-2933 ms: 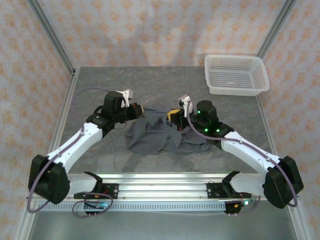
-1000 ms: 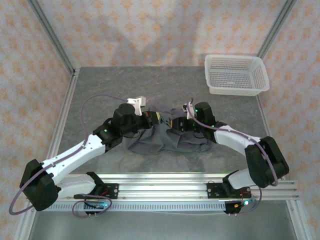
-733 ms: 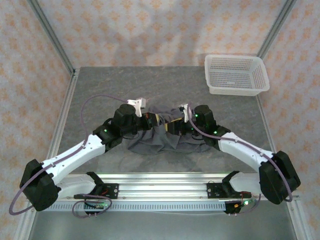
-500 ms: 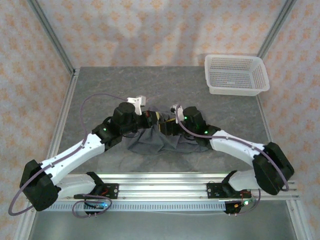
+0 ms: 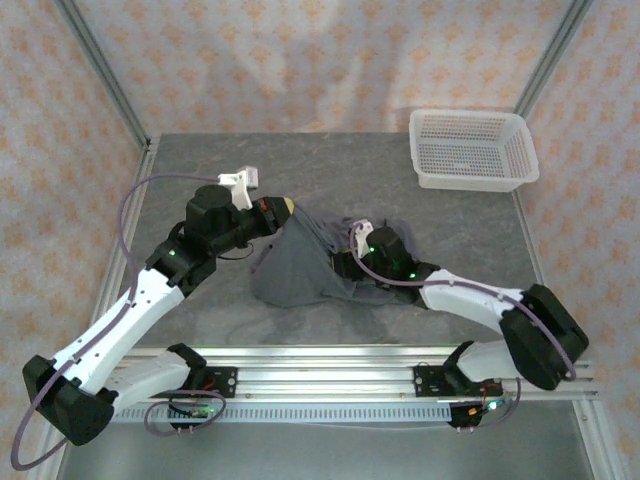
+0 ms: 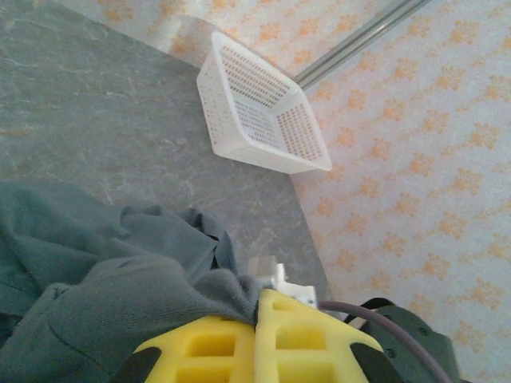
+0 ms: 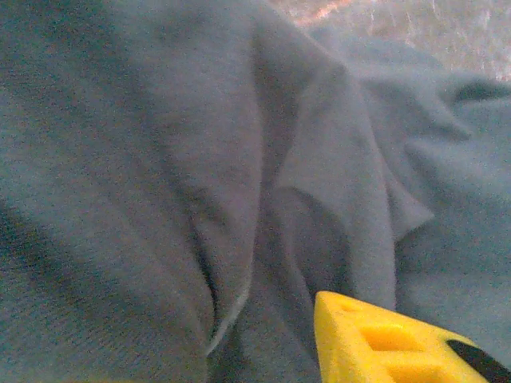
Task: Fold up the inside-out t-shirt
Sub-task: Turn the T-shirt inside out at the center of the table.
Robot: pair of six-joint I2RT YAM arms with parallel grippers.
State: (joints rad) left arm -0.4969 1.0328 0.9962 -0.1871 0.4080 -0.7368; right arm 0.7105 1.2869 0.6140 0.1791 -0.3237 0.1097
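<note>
The inside-out t-shirt is a dark slate-grey heap at mid-table, pulled up into a peak at its upper left. My left gripper is shut on that peak; in the left wrist view the yellow fingers press together with a fold of the t-shirt pinched between them. My right gripper is low against the heap's right side. The right wrist view shows one yellow finger lying on the rumpled t-shirt. The other finger is hidden, so whether it holds cloth is unclear.
A white mesh basket stands at the back right corner, also seen in the left wrist view as the basket. Bare grey tabletop surrounds the heap. Patterned walls and metal frame posts enclose the table.
My left gripper has moved up, drawing the shirt into a peak. The right gripper has moved down into the heap's right side.
</note>
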